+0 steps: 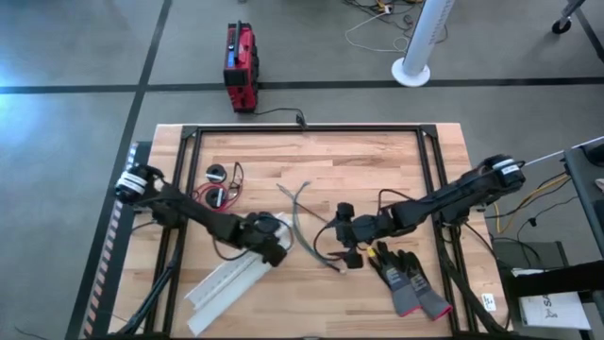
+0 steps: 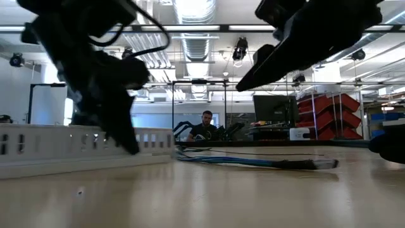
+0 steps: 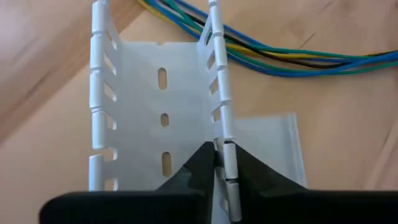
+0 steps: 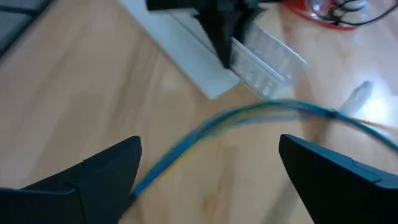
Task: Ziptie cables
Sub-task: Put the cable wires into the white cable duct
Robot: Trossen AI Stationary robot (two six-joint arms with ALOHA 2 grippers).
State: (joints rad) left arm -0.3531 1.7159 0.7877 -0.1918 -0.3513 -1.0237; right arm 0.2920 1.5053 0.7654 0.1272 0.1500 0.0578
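We read no writing anywhere. On the wooden table (image 1: pixel 396 161), the cables (image 3: pixel 298 59) lay beside the white slotted duct (image 3: pixel 161 112). The left gripper (image 3: pixel 219 163) clamped its wall; the right gripper (image 4: pixel 208 165) hovered above the cables, jaws apart.

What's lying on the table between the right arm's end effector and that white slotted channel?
The blue, green and yellow cables cross that gap on the wood, clearest in the right wrist view.

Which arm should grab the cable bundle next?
Right, probably. The right gripper is open above the cables. The left gripper is shut on the white slotted duct, so it's occupied.
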